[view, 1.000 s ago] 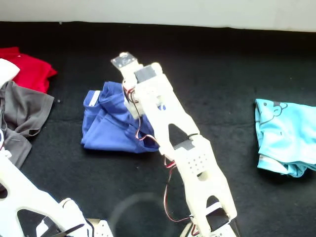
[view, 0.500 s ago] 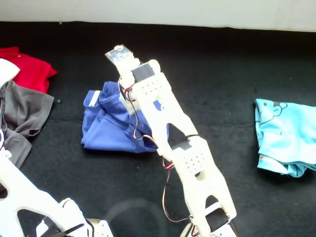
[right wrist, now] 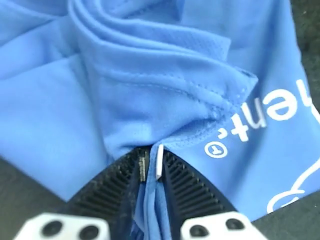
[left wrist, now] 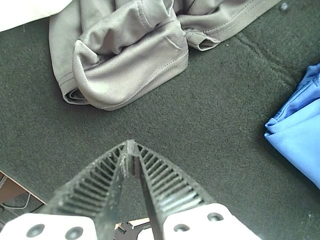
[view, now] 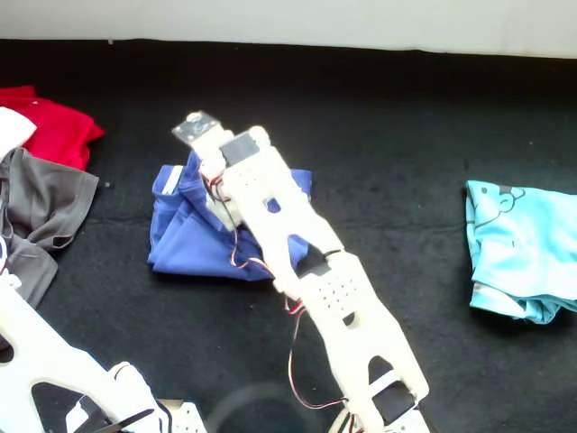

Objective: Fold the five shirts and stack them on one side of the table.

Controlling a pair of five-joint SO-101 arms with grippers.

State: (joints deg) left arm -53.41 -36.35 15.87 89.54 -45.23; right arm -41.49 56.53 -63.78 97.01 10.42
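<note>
A blue shirt (view: 180,236) lies crumpled left of the table's middle, and my right arm stretches over it. In the right wrist view my right gripper (right wrist: 150,164) is shut on a bunched fold of this blue shirt (right wrist: 150,90), near its white print. My left gripper (left wrist: 131,150) is shut with nothing in it, above bare black cloth near the grey shirt (left wrist: 130,50). The blue shirt's edge (left wrist: 300,135) shows in that view too. The grey shirt (view: 45,200), a red shirt (view: 56,128) and a bit of white shirt (view: 11,126) lie at the left edge.
A folded light blue shirt (view: 523,253) lies at the right edge. My left arm's white body (view: 63,379) sits at the near left corner. The black table cloth (view: 406,153) stretches between the shirts.
My right arm has swung to the left over the blue shirt, its gripper end now farther left. The left arm and the other shirts have not moved.
</note>
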